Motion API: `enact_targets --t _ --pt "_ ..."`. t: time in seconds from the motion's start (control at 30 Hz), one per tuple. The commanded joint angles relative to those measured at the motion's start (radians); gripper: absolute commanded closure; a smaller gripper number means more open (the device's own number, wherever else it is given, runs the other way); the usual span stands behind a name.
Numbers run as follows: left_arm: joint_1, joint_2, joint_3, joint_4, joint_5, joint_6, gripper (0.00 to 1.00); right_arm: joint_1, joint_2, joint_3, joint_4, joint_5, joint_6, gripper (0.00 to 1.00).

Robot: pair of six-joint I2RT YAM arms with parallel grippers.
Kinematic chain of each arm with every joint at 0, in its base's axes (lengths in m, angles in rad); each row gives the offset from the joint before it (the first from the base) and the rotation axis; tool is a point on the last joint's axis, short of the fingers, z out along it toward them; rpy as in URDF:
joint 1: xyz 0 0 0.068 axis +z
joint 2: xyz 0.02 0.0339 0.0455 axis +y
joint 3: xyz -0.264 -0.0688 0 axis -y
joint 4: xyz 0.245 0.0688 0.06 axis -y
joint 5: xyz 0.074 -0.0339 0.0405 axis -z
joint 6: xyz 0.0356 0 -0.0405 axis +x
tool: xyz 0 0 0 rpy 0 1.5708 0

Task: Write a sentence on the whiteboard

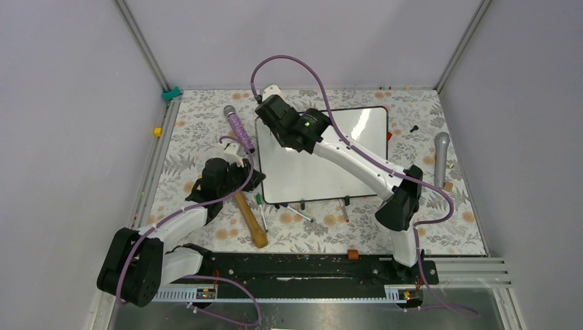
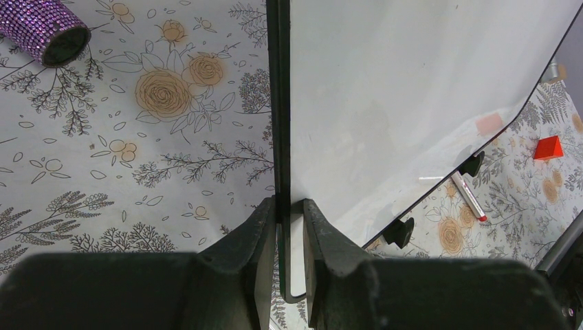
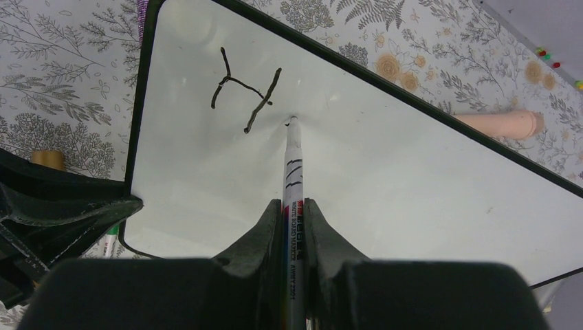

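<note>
The whiteboard [image 1: 330, 161] stands tilted on the flowered table, white with a thin black frame. My left gripper [image 2: 289, 203] is shut on the frame of the whiteboard [image 2: 412, 89] near its rounded near-left corner, one finger on each side of the edge; from above, this left gripper [image 1: 256, 180] sits at that corner. My right gripper [image 3: 293, 205] is shut on a white whiteboard marker [image 3: 292, 165] whose tip touches the whiteboard [image 3: 412, 179]. Of the sentence [image 3: 244, 89] a single dark "H" shows, just left of the tip. From above, the right gripper [image 1: 269, 111] hovers over the board's far-left corner.
A wooden stick [image 1: 251, 220] and a purple glitter microphone [image 1: 237, 127] lie left of the board. A grey microphone [image 1: 441, 158] lies to its right. Loose markers [image 1: 299, 213] rest by the board's near edge. A red block [image 2: 548, 148] and a peach cylinder [image 3: 505, 124] lie nearby.
</note>
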Motion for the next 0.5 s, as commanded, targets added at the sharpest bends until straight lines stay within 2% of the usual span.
enact_targets --t 0.0,0.23,0.47 --pt "0.004 -0.024 -0.002 0.033 -0.010 0.026 0.86 -0.005 -0.004 0.023 0.014 0.038 -0.017 1.00" --pt "0.004 -0.026 -0.002 0.034 -0.010 0.026 0.86 -0.005 0.005 0.021 0.014 0.039 -0.019 1.00" --pt "0.003 -0.027 -0.002 0.033 -0.010 0.027 0.86 -0.004 0.005 0.014 0.012 -0.027 -0.027 1.00"
